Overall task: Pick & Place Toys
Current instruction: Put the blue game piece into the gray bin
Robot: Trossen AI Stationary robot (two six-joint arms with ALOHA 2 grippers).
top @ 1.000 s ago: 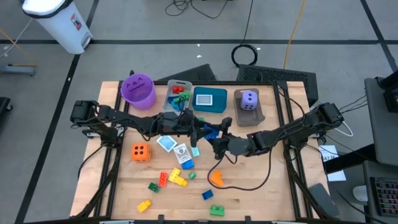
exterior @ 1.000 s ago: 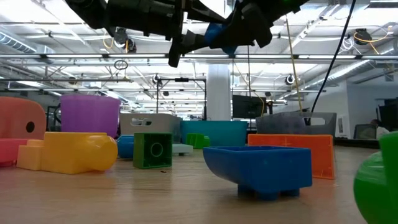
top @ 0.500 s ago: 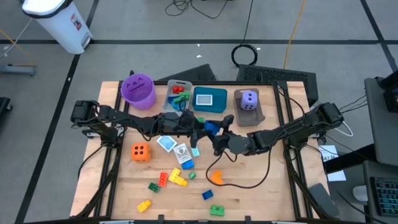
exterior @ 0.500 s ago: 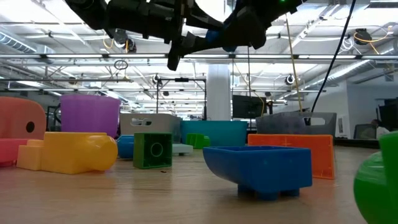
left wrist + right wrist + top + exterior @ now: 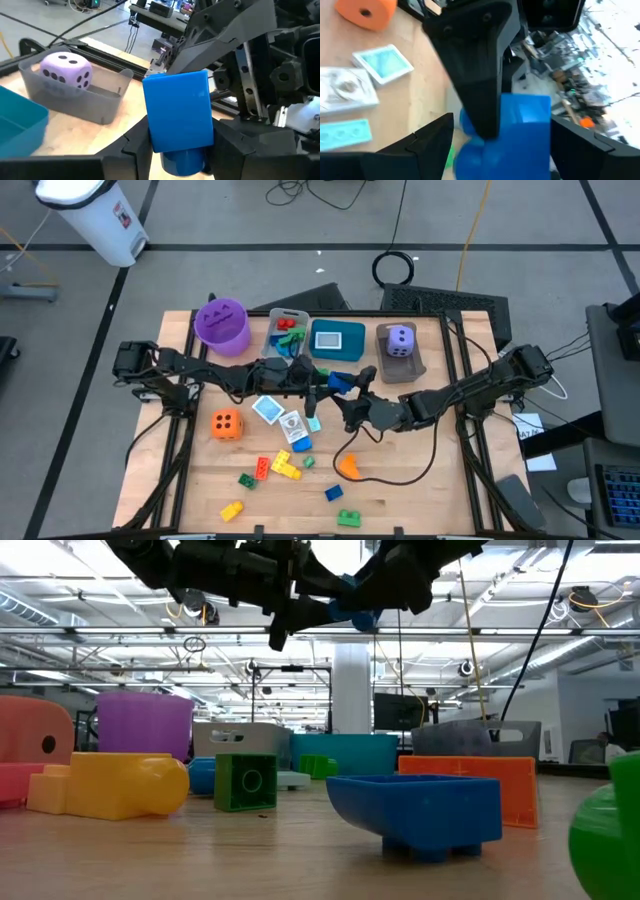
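No legible lettering, brand or numeral appears in any view. The purple die point(image 5: 66, 70), lying in the grey bin point(image 5: 75, 97), shows black pips on its upper face and on the side faces. The orange die point(image 5: 226, 423), well apart from that bin on the table point(image 5: 420, 490), shows dark pips, their count not clear. The cards point(image 5: 382, 62) near the orange die carry printed patterns too blurred to read.

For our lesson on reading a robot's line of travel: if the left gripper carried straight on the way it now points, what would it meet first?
The left gripper, closed on the blue brick, points across the table at the right gripper. It would probably meet that gripper's fingers first, since they stand right against the brick; the exact gap is unclear.
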